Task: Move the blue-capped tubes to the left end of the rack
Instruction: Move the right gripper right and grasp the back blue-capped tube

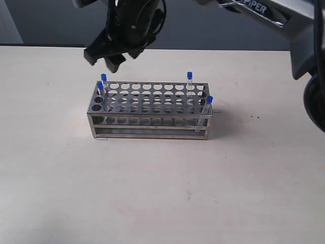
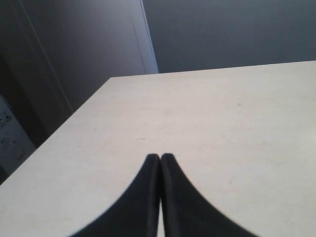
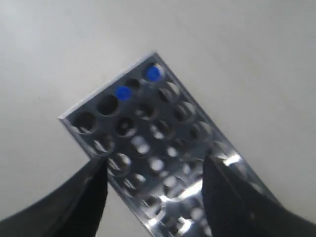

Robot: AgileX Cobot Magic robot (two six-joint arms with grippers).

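The steel rack (image 1: 150,122) stands mid-table. Two blue-capped tubes (image 1: 103,78) (image 1: 100,85) sit in holes at its left end. Two more stand at the right end, one at the back (image 1: 189,75) and one leaning at the front corner (image 1: 209,99). My right gripper (image 1: 104,61) hangs open just above the left end, holding nothing. Its wrist view looks down on the rack (image 3: 69,120) and two blue caps (image 3: 123,92) (image 3: 153,73) beyond the open gripper (image 3: 154,165). My left gripper (image 2: 160,157) is shut and empty over bare table, outside the exterior view.
The pale table (image 1: 162,193) stretches all round the rack. The right arm (image 1: 284,20) crosses the top of the exterior view, with its base (image 1: 315,101) at the right edge. The left wrist view shows the table's far edge (image 2: 207,70) and a dark wall.
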